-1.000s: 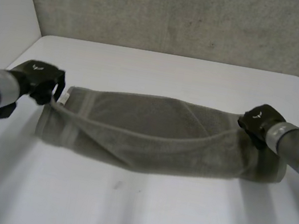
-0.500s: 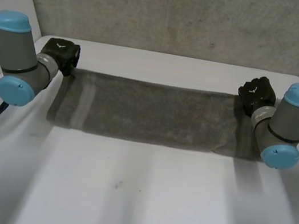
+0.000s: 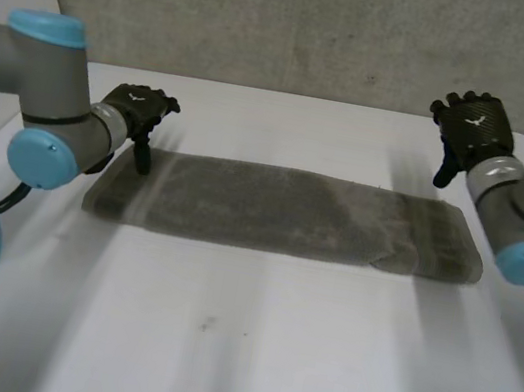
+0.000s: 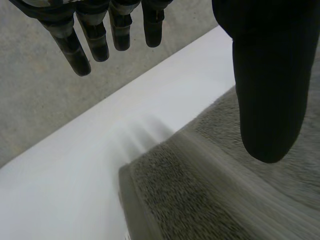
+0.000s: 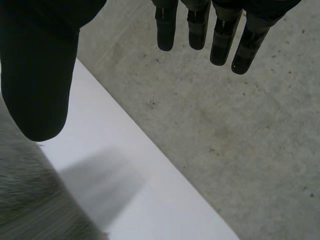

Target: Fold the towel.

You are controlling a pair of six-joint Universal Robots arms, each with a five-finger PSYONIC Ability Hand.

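Grey towel (image 3: 284,212) looks soft, limp, best pinched at its corners; left hand (image 3: 137,106) and right hand (image 3: 472,127) spread empty.

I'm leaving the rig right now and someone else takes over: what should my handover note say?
Left robot hand: open, holds nothing, at the far left corner of the towel.
Right robot hand: open, holds nothing, raised behind the towel's right end, apart from it.
Towel: lies flat on the table as a long strip running side to side, seemingly doubled lengthwise.
Done: the lengthwise fold, as far as it looks.
Left: probably folding the strip end to end; a hand must first grasp an end.
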